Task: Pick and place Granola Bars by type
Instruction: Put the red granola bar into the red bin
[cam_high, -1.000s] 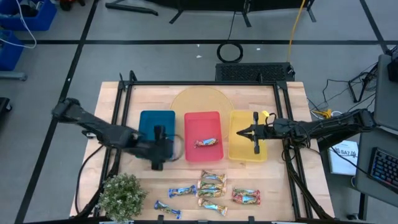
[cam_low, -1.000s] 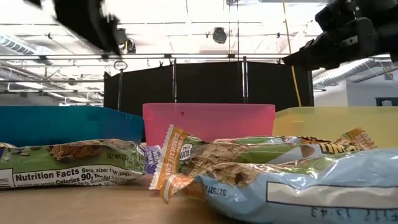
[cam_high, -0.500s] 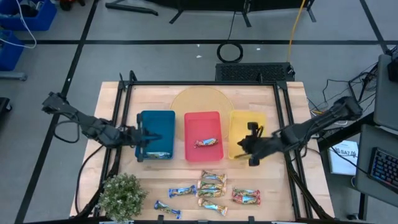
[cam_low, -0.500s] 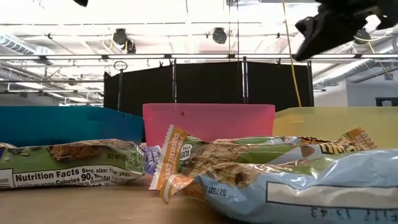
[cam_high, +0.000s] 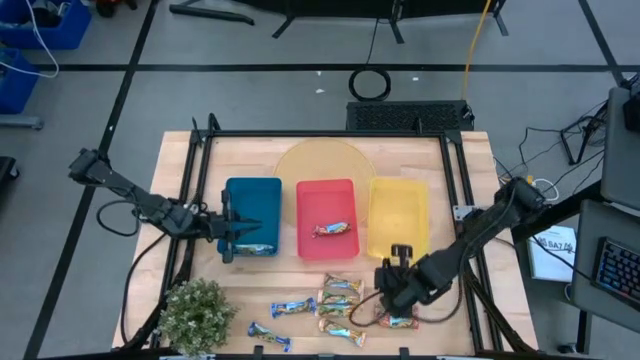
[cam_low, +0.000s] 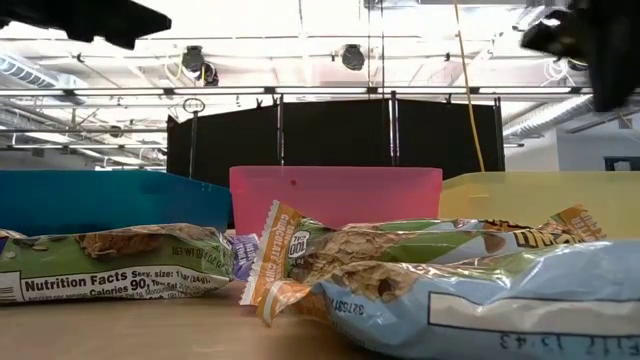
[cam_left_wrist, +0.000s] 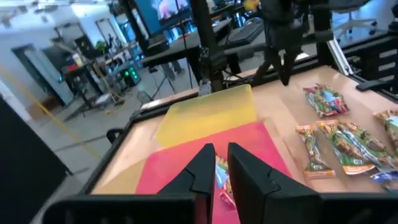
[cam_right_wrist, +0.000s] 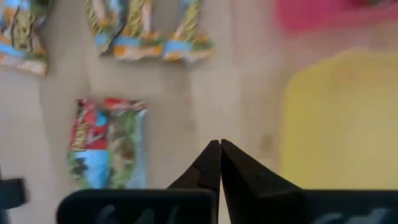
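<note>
A wooden table (cam_high: 330, 165) is carrying three rectangular trays lying side by side: a blue tray (cam_high: 252, 192), a red tray (cam_high: 325, 195) in the middle and a yellow tray (cam_high: 398, 205). A small green potted plant (cam_high: 197, 313) is sitting at the table's near left corner, while a coiled black cable (cam_high: 371, 83) is lying on the floor beyond the far edge.

Overhead and low views share red tray (cam_high: 326, 232), seemingly
</note>
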